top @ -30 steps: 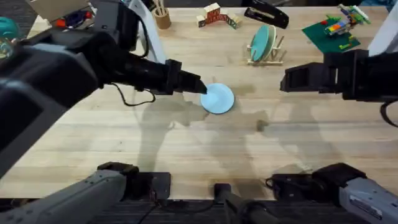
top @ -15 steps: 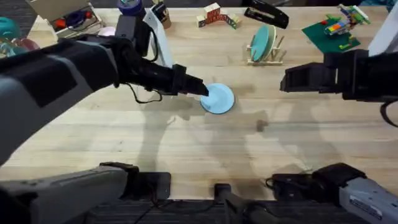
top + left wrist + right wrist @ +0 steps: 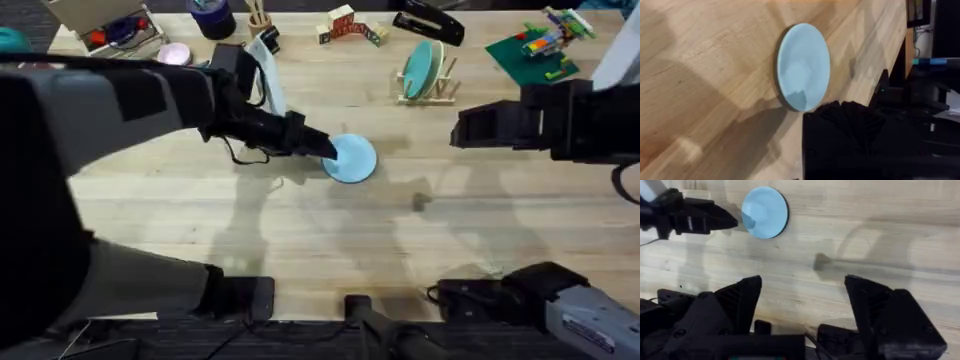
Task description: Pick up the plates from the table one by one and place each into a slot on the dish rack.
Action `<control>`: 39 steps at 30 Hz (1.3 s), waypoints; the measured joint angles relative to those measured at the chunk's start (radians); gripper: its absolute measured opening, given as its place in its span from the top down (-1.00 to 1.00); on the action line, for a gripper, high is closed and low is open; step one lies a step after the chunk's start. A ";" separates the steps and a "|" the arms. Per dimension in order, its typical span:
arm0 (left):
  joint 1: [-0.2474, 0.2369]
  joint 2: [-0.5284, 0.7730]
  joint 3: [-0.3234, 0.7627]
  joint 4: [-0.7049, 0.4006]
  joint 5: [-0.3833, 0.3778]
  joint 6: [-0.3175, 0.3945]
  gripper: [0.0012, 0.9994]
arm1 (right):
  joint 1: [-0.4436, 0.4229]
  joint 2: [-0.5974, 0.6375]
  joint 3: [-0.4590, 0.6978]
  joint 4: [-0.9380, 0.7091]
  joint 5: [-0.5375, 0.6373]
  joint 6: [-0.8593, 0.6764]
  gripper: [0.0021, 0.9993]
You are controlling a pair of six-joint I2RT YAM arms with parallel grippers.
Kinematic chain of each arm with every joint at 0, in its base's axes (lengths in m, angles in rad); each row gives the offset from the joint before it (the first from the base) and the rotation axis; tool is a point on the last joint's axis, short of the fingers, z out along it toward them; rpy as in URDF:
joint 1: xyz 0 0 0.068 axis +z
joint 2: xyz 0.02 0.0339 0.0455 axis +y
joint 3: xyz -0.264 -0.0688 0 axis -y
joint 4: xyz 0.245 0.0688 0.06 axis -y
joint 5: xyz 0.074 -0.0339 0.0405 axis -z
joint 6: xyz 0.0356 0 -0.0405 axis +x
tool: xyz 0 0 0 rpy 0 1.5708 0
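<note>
Nearing sky-blue plate (image 3: pixel 351 158) — left claw (image 3: pixel 322 143).

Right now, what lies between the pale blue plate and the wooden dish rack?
Bare wood, per the overhead view: nothing sits between the pale sky-blue round plate and the light-wood dowel rack.

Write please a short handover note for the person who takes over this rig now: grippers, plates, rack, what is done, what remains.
Left gripper: above the edge of the sky-blue plate, which lies flat mid-table; it does not grip the plate yet.
Right gripper: open, empty, hanging above the table to the right.
Done: the teal plate stands upright in the dish rack at the far side.
Left: lift the sky-blue plate and set it into a free slot.
</note>
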 joint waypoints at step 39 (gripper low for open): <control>0.001 0.251 0.001 0.182 0.100 0.023 0.92 | 0.000 0.000 0.000 -0.003 0.000 0.000 -0.99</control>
